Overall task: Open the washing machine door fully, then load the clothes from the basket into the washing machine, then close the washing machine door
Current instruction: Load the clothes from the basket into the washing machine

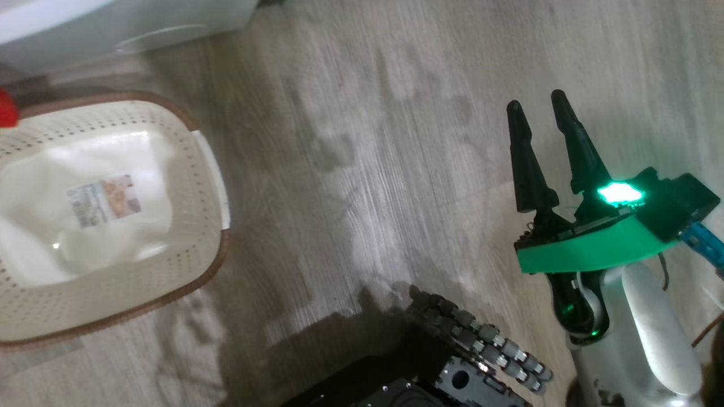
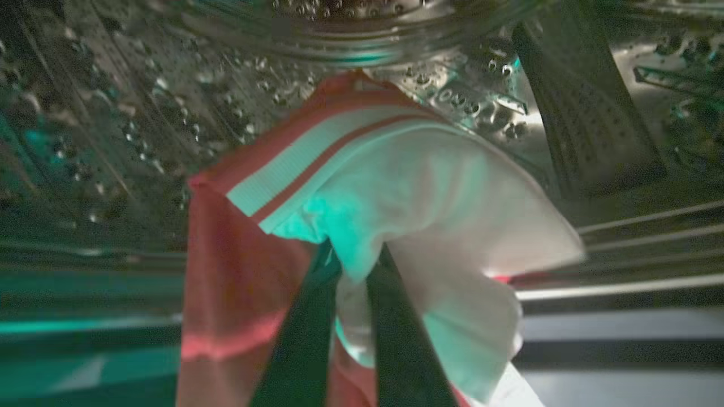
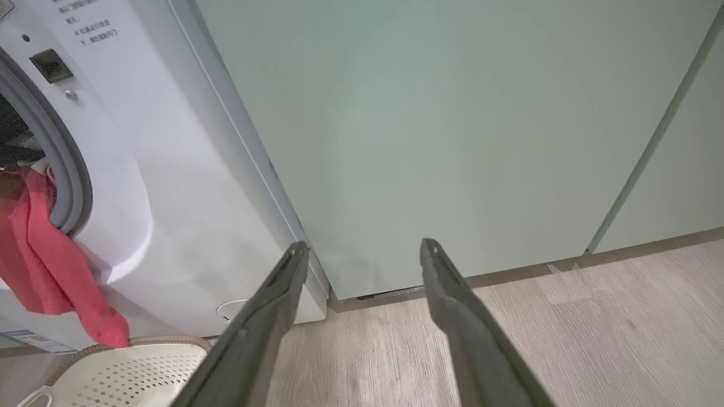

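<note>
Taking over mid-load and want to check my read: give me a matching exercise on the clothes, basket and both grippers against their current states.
1 clothes
2 basket
3 left gripper
4 right gripper

a open, above the floor
b closed on fabric
c red and white, at the drum
d cream, label showing inside

Pairs: 1-c, 2-d, 3-b, 4-a

The pale wood-grain floor point(image 1: 396, 141) below me is carrying the cream basket point(image 1: 189, 192), which is sitting just in front of the white washing machine point(image 3: 169, 169) standing beside the pale green cabinets point(image 3: 452, 141).
</note>
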Motion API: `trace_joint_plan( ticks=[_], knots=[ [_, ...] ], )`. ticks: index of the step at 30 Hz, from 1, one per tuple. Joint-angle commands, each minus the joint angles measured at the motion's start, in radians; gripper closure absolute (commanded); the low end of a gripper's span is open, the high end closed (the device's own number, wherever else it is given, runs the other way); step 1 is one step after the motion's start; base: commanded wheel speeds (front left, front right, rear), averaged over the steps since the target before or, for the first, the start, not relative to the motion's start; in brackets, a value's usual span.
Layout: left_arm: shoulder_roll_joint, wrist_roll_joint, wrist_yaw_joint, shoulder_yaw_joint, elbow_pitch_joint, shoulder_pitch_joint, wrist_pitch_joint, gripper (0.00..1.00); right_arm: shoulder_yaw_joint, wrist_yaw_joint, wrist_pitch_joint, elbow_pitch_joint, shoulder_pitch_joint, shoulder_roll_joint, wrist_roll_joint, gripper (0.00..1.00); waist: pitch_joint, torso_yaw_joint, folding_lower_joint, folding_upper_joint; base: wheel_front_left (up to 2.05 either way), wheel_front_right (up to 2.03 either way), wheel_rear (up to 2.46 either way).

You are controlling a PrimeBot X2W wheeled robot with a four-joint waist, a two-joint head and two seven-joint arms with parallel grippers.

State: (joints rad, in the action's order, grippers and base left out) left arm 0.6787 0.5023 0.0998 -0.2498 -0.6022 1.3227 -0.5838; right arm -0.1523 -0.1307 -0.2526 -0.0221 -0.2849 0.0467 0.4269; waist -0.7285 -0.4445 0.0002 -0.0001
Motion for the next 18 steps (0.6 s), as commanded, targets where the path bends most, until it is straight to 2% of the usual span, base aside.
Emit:
trace_joint_plan(
  ticks=[1, 5, 9, 18],
  knots=[
    [0.072, -0.019, 0.01, 0.03, 0.054, 0.055, -0.006, 1.0, -0.023, 0.0, -0.009, 0.034, -0.001, 0.004, 0.014, 0.0, -0.037, -0.034, -0.0002, 0.0001, 0.0, 0.0, 0.0],
    [0.089, -0.046, 0.031, 0.037, 0.095, 0.103, 0.049, 1.0, -0.033, 0.0, -0.009, 0.041, -0.011, 0.004, 0.031, 0.0, -0.063, -0.054, -0.0002, 0.0001, 0.0, 0.0, 0.0],
    [0.089, -0.078, 0.04, 0.04, 0.125, 0.153, 0.167, 1.0, -0.042, 0.0, -0.009, 0.046, -0.021, 0.004, 0.042, 0.0, -0.082, -0.069, -0.0002, 0.0001, 0.0, 0.0, 0.0],
    [0.07, -0.131, 0.023, 0.028, 0.101, 0.227, 0.428, 1.0, -0.048, 0.0, -0.009, 0.052, -0.032, 0.004, 0.048, 0.0, -0.102, -0.075, -0.0002, 0.0001, 0.0, 0.0, 0.0]
  ],
)
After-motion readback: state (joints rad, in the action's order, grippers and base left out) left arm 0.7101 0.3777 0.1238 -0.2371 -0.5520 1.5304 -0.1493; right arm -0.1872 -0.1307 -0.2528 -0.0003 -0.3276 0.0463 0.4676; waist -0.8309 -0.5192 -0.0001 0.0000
